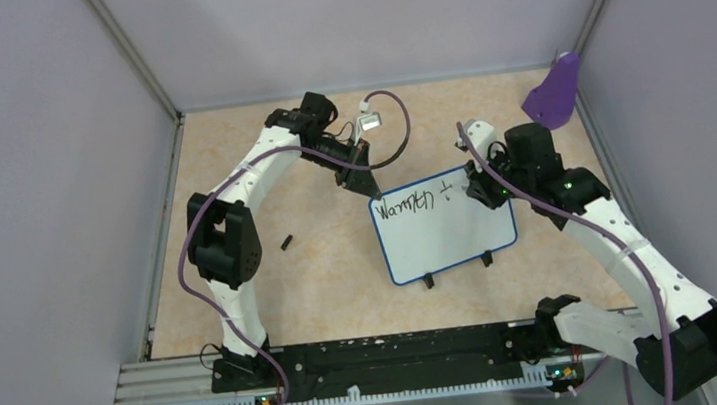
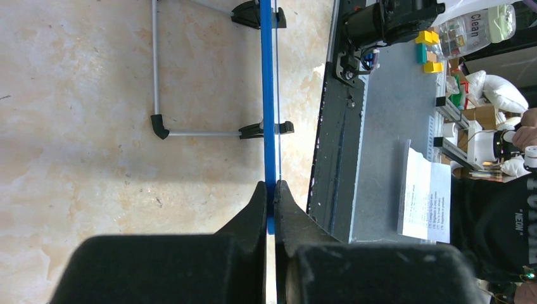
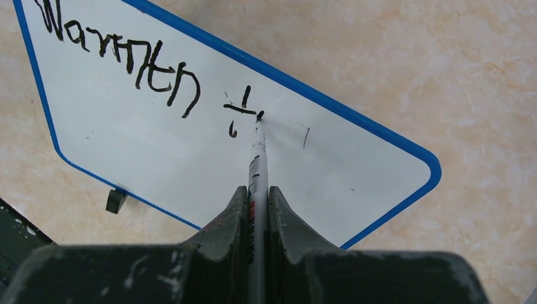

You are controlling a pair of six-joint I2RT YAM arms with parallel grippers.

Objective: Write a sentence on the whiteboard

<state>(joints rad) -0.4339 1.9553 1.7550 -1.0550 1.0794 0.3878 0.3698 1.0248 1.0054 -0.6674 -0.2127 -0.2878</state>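
Fingers on my left gripper pinch the whiteboard rim; right gripper clamps the marker, tip ahead touching board beside the sentence.

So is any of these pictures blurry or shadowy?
Top external: even light, the sentence small. Left wrist: the left gripper dark and soft, the whiteboard rim crisp. Right wrist: sentence sharp, faint grey shadow beside the marker tip.

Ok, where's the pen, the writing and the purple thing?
pen (image 3: 256, 161), right wrist view, middle of its white barrel.
writing (image 3: 136, 63), right wrist view, middle of the black word.
purple thing (image 1: 554, 93), top view, its wide flat part.
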